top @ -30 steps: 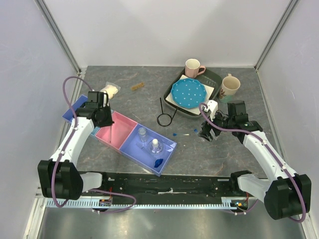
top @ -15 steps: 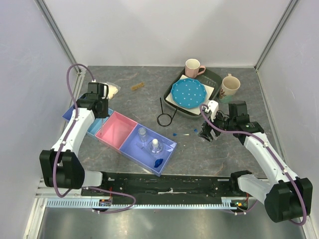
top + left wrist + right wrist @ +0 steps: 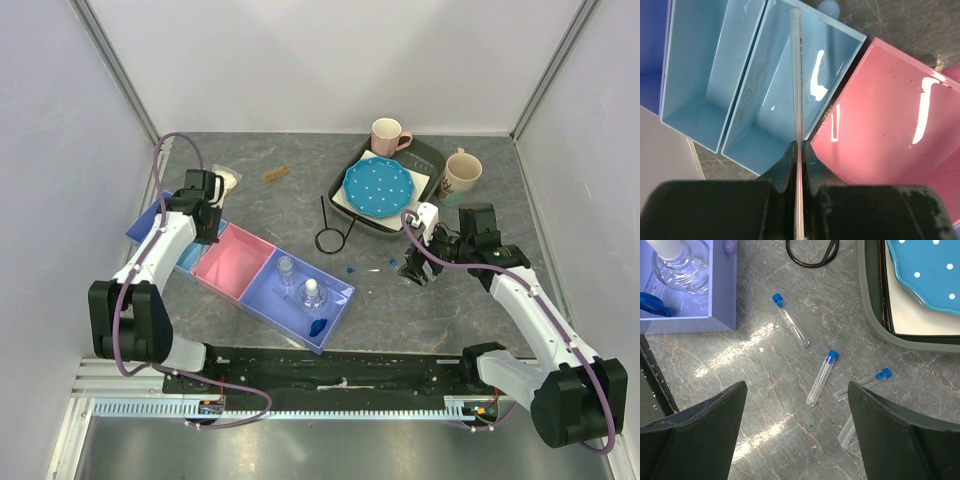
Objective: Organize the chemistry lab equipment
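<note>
On the table (image 3: 290,215), at ten o'clock, we see the left gripper (image 3: 799,150) clenched on a thin stick (image 3: 797,75) above a light-blue tray (image 3: 762,125). At three o'clock the right gripper (image 3: 796,410) hangs released over three blue-capped tubes (image 3: 821,377) lying there.

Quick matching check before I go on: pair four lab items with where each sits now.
Items: 1 thin stick; 2 blue-capped tubes; 3 clear bottles; 4 black wire ring.
Places: A in the lavender bin; B loose on the table under the open right gripper; C shut in the left gripper, above the light blue bin; D on the table beside the dark tray.
Pairs: 1-C, 2-B, 3-A, 4-D.
</note>
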